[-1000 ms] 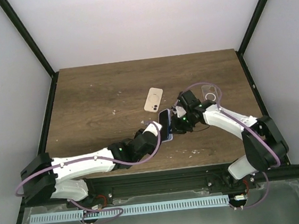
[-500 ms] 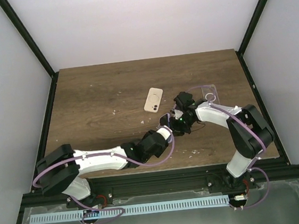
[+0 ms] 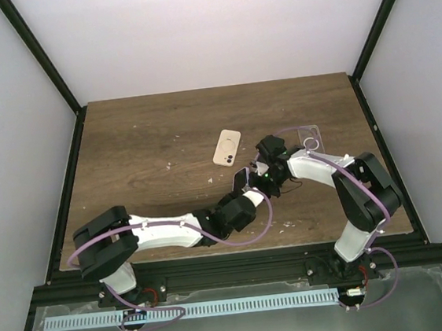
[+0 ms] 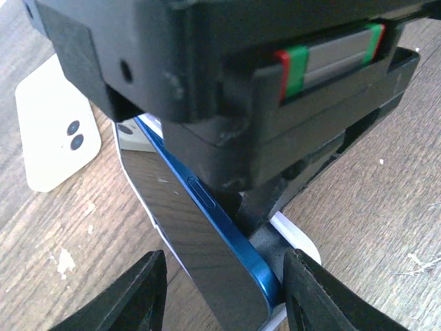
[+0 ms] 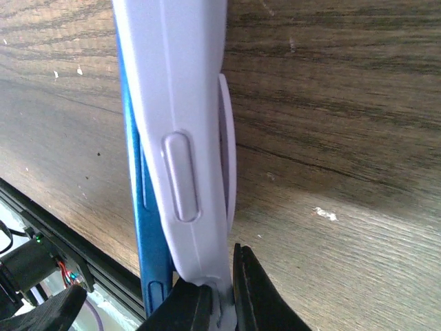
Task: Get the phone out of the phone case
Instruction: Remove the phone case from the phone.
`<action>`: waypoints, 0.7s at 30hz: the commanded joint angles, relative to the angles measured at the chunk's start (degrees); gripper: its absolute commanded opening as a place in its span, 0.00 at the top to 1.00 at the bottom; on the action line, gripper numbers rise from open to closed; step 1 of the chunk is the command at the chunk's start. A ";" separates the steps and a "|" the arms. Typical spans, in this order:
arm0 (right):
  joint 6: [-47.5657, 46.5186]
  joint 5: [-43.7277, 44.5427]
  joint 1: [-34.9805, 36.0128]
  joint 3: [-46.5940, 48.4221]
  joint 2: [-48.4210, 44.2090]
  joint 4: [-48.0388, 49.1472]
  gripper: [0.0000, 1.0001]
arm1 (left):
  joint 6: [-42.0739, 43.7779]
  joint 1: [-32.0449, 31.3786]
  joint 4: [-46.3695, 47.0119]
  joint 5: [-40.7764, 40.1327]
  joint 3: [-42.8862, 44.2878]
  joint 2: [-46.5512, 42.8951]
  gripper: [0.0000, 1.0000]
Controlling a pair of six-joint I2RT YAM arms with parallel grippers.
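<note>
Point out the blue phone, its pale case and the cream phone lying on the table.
blue phone (image 4: pixel 189 241), left wrist view, dark screen.
pale case (image 5: pixel 182 96), right wrist view, side wall above the button.
cream phone (image 4: pixel 49 160), left wrist view, back beside the lenses.

The phone is showing a glossy black glass face and a smooth blue metallic edge. The phone case is presenting smooth, matt lavender plastic. The desk is displaying matt, grained wood with pale flecks. The cream phone is showing a matt back.

Left arm stretched low to the right, left gripper part-open, right arm folded inward, right gripper pinched closed, grippers close together.
</note>
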 commanded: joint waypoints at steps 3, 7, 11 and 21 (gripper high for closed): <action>0.54 -3.11 0.60 2.01 1.26 3.60 0.99 | 5.50 -2.77 -0.58 -8.99 0.06 2.08 0.54; 0.37 -3.49 0.60 1.76 1.20 3.80 0.99 | 7.49 -3.80 -0.89 -12.68 -0.13 4.14 0.58; 0.20 -4.08 0.60 1.44 1.05 4.24 0.99 | 8.95 -3.91 -0.02 -15.50 -0.31 5.58 0.63; -0.08 -5.17 0.60 0.69 0.86 4.80 0.99 | 11.02 -3.89 3.02 -16.75 -1.14 7.59 0.72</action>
